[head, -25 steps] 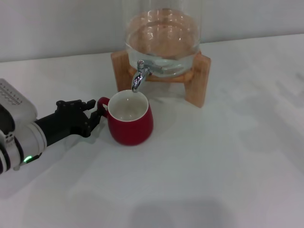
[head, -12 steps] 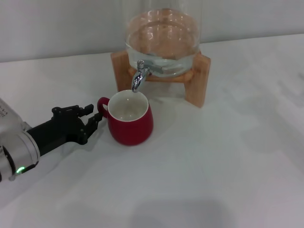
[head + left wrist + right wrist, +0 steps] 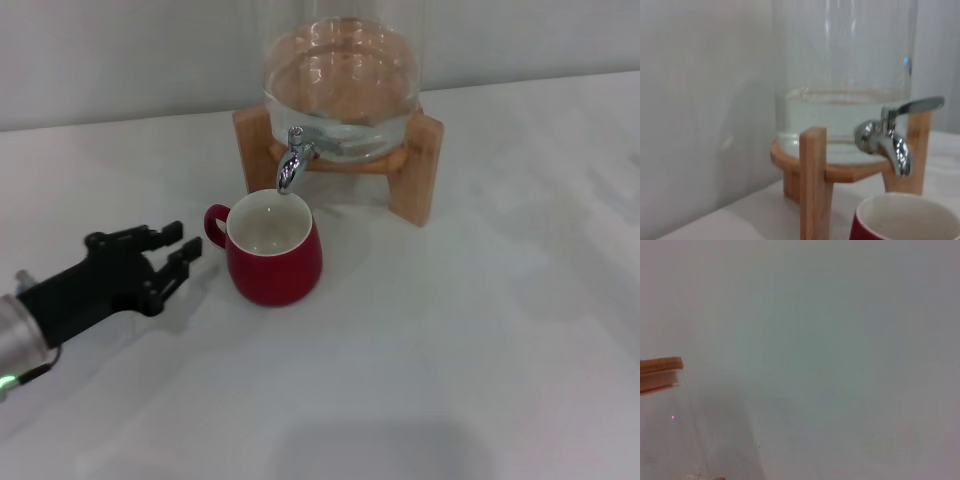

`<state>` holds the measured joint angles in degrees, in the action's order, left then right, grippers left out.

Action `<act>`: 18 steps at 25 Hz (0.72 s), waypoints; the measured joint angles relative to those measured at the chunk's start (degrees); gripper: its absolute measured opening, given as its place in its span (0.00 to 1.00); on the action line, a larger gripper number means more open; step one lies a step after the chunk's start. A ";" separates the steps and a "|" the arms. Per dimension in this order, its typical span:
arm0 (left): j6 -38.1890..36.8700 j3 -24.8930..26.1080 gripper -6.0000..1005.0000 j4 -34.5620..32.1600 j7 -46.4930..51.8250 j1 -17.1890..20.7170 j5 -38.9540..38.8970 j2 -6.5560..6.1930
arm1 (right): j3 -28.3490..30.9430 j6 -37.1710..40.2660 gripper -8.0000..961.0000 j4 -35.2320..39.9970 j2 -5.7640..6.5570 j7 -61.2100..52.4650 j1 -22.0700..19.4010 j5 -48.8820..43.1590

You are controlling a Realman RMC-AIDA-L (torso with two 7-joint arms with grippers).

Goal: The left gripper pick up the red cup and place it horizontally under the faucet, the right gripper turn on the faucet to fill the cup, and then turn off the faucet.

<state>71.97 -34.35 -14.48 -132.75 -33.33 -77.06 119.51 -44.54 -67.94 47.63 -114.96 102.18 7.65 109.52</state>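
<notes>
The red cup (image 3: 271, 252) is already sitting upright on the white table (image 3: 480, 330), directly below the spout of the faucet (image 3: 291, 164), so the placing step looks finished. The left gripper (image 3: 178, 250) is hovering low over the table just to the left of the cup, its fingers spread and holding nothing, clear of the cup's handle, which is pointing left toward it. What seems to be left is the right arm's whole share: opening the faucet, letting the cup fill, and closing it. The right gripper is not showing in any view, so its fingers cannot be judged. No water is running from the spout, and the cup's white inside is looking empty and dry.

The cup is a glossy dark-red mug, round in the belly and narrower at the rim, with a small loop handle. The faucet is gleaming chrome, standing out from the glass water jar (image 3: 341, 85), which is resting on its wooden stand (image 3: 413, 165) at the far side.
</notes>
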 joint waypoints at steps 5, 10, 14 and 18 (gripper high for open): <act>8.00 -0.10 0.28 -5.32 2.86 4.60 -3.55 0.00 | 0.00 -0.96 0.83 0.10 0.00 -0.30 0.03 0.00; 16.21 -0.18 0.28 -10.97 7.11 9.59 -8.94 -0.13 | 0.13 -3.80 0.83 0.07 0.02 -0.50 0.00 0.00; 19.23 0.00 0.28 -11.90 7.97 11.92 -12.91 -0.19 | 0.15 -7.35 0.83 -0.09 0.07 -0.75 -0.12 -0.20; 20.17 0.08 0.34 -11.99 8.46 13.95 -18.13 -0.24 | -0.14 -10.84 0.83 -0.12 0.09 -1.02 -0.25 -0.60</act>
<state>92.14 -34.27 -26.46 -124.29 -19.38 -95.19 119.27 -44.68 -78.78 47.52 -114.87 101.16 7.40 108.92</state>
